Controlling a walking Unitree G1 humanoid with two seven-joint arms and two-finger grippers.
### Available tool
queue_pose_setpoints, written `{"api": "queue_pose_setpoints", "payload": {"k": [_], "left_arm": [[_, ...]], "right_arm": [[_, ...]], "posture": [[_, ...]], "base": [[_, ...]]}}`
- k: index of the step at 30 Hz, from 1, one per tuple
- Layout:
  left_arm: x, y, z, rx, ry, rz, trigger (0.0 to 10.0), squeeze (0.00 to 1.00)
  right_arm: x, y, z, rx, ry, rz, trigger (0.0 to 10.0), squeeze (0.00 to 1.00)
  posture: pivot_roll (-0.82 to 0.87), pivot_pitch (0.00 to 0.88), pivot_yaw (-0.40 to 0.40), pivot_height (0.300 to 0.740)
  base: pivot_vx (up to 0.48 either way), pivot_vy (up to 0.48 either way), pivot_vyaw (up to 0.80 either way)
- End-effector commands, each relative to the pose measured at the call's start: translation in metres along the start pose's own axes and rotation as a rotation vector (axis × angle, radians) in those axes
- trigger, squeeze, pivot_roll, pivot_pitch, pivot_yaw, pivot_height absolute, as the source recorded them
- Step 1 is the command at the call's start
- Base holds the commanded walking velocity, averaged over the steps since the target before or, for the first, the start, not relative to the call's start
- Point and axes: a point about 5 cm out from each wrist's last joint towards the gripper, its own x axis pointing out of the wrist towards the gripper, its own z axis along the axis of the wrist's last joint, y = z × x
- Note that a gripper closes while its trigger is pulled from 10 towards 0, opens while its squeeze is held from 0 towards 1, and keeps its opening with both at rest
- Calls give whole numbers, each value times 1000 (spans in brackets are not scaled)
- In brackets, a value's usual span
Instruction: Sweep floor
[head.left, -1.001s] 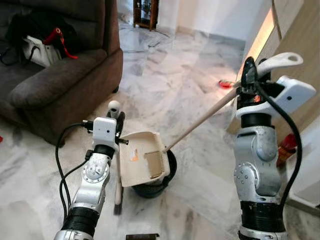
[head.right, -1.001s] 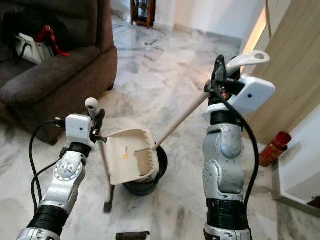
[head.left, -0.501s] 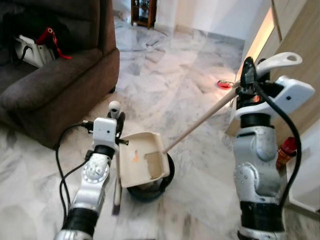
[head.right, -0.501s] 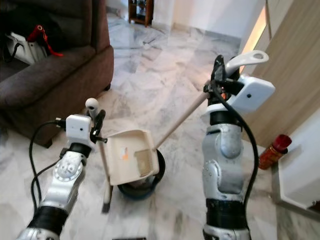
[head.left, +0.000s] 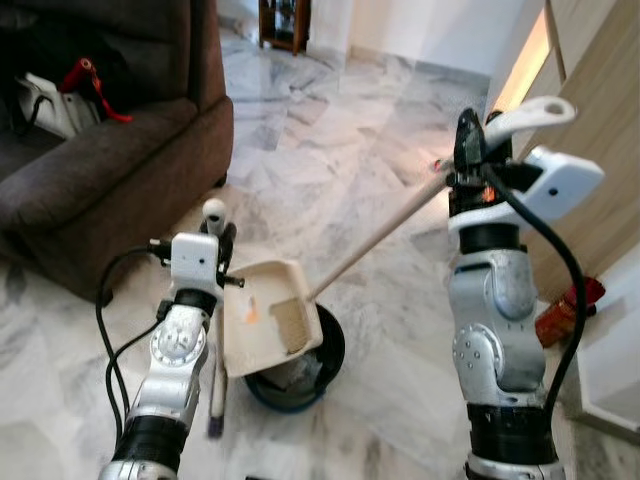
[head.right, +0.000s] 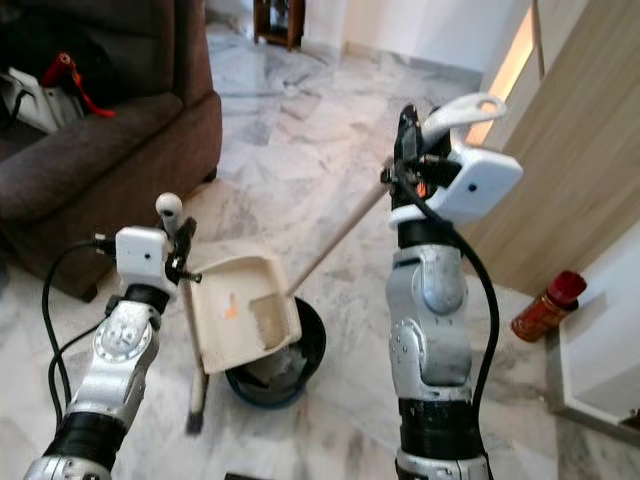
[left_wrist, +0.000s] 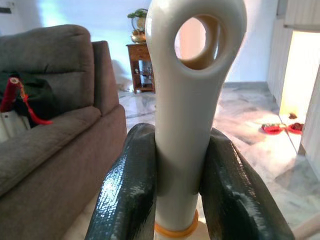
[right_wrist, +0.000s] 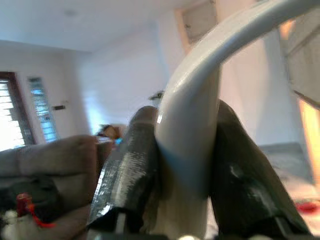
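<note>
The left gripper (left_wrist: 177, 200) is clamped on the broom handle (left_wrist: 192, 100), the broom standing upright beside the dark bin (head.left: 325, 350), while the right gripper (right_wrist: 182, 165) is clamped on the dustpan handle (head.left: 375, 235), holding the cream dustpan (head.left: 265, 315) tilted over the bin. Open marble floor (head.left: 330, 150) extends ahead. A brown sofa (head.left: 110, 170) borders the robot's left, a wooden panel (head.right: 580, 150) its right, with a red bottle (head.right: 545, 305) standing at the panel's base.

My right gripper (head.right: 408, 135) was clamped on the long handle (head.right: 340, 235) of the dustpan (head.right: 240, 312), tipped over the black bin (head.right: 300, 352). My left gripper (head.right: 180, 240) gripped the broom (head.right: 192, 350) upright beside it. A sofa (head.right: 90, 150) stood behind, a red can (head.right: 545, 305) by the wall.
</note>
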Motion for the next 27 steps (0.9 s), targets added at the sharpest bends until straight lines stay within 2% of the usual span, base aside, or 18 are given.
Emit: {"api": "queue_pose_setpoints", "payload": {"k": [1, 8, 11, 18, 20, 27], "left_arm": [[5, -5, 15, -25, -79, -14, 10000, 0], [4, -6, 14, -25, -77, -18, 10000, 0], [4, -6, 14, -23, -74, -18, 10000, 0], [4, -7, 14, -23, -73, -18, 10000, 0], [3, -6, 14, -21, -72, -18, 10000, 0], [3, -6, 13, -20, -72, -22, 10000, 0]], "right_arm": [[3, 10, 14, 52, -70, 28, 10000, 0], [3, 13, 16, 63, -85, 30, 10000, 0], [2, 22, 20, 36, -124, 74, 10000, 0], [-2, 42, 23, 56, -178, 153, 10000, 0], [-4, 49, 26, 32, -215, 171, 10000, 0], [-9, 59, 27, 55, -236, 179, 10000, 0]], "posture": [[172, 76, -72, 740], [169, 76, -72, 740], [169, 77, -74, 740], [171, 83, -75, 740], [170, 81, -74, 740], [168, 72, -74, 740]], "base": [[0, 0, 0], [0, 0, 0], [0, 0, 0], [0, 0, 0], [0, 0, 0], [0, 0, 0]]}}
